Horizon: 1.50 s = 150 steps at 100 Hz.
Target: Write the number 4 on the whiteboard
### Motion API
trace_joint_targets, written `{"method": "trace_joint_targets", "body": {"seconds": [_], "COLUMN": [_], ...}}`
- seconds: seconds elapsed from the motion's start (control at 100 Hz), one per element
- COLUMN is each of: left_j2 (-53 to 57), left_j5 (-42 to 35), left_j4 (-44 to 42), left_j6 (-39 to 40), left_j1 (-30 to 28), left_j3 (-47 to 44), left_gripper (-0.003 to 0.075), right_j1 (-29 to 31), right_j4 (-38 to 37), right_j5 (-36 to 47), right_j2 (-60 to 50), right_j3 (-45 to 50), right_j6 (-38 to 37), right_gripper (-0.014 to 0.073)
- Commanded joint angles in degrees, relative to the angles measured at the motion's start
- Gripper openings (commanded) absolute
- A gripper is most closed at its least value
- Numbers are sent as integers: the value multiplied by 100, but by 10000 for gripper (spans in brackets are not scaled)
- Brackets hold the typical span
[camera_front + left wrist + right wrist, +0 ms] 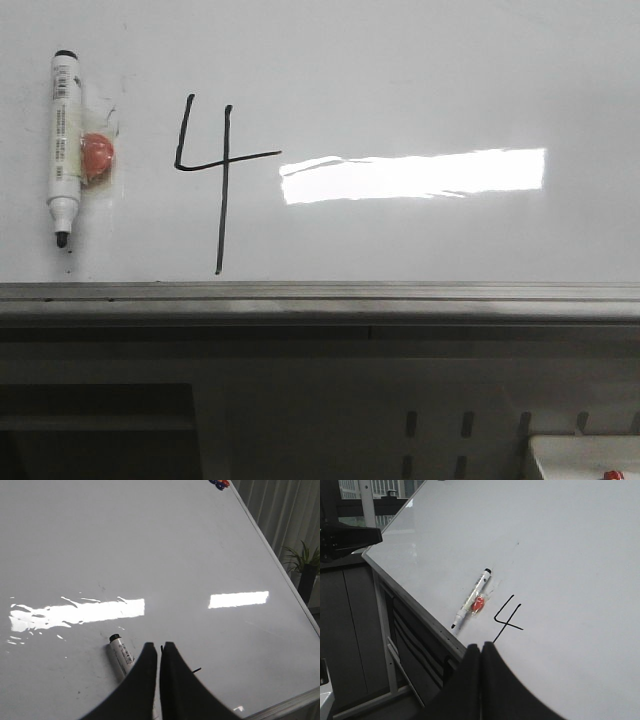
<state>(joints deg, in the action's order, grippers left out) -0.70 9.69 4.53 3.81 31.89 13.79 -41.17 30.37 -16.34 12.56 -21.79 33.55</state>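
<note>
- Front view: the number 4 (212, 178) sits on the whiteboard (400, 70), right of a marker (63, 150); grey rail (320, 292) beneath.
- Left wrist view: left gripper (159, 647) fingers pressed together, hiding the marker's tip; plant (306, 567) beyond.
- Right wrist view: right gripper (481, 646) closed, empty, covering the 4's foot.

Black number 4 (215, 170), white whiteboard (400, 80)

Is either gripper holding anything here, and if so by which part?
Nothing is held. Both the left gripper and right gripper have shut, empty jaws; the marker sits on the whiteboard.
</note>
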Motion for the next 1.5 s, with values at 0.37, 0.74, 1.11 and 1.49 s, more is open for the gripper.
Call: {"method": "trace_joint_targets", "body": {"seconds": [0.37,0.74,1.11,1.49], "left_j2": [-72,-70,255,244], "left_j5": [-345,-253,-296,378], "left_j4": [14,-687,-726,-726], "left_j6": [-5,6,40,40], "left_j1": [-8,-2202,-3039,-3039], "left_j3": [114,-410,-1553,-1593], "left_gripper": [-20,-20,-20,-20], "right_j1": [44,44,44,44], "right_j4": [42,42,42,42], "right_j5": [372,372,372,374], "right_j2": [52,52,52,52], "right_j3": [-139,-139,-139,-139], "right_j6": [76,76,76,76], "right_gripper": [-66,-66,-66,-66]}}
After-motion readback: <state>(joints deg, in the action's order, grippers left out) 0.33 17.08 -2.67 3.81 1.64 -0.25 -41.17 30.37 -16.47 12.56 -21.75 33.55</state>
